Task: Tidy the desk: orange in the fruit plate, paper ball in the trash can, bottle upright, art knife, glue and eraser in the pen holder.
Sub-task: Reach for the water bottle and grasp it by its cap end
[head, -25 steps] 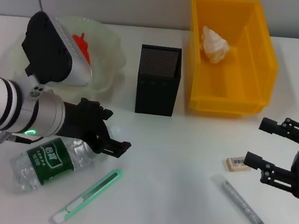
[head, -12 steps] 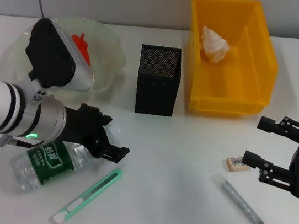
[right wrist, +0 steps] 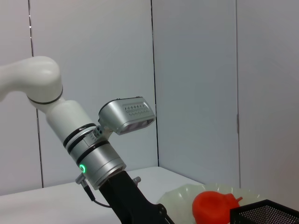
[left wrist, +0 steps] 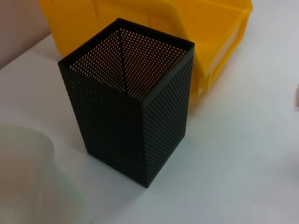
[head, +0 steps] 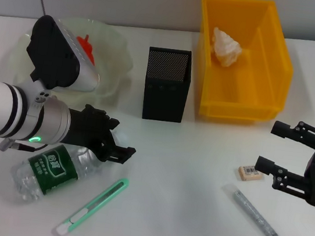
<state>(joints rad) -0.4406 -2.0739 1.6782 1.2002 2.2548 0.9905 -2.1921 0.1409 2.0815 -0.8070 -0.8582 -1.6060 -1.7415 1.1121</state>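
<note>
The left claw (head: 119, 148) has lowered slightly over the lying bottle (head: 50, 170) near the table's left front edge, fingers spread, gripping nothing: the bottle is yet to be righted. The right claw (head: 279, 150) stays open over the eraser (head: 249, 172). The head view and the right wrist view show the orange (right wrist: 215, 206) in the fruit plate (right wrist: 180, 198).

Orange (head: 87, 50) half hidden behind left arm's wrist camera. Bottle (head: 50, 170) neck and cap covered by left pincer (head: 115, 147). Right pincer (head: 273, 147) body cut off at head view's edge.
</note>
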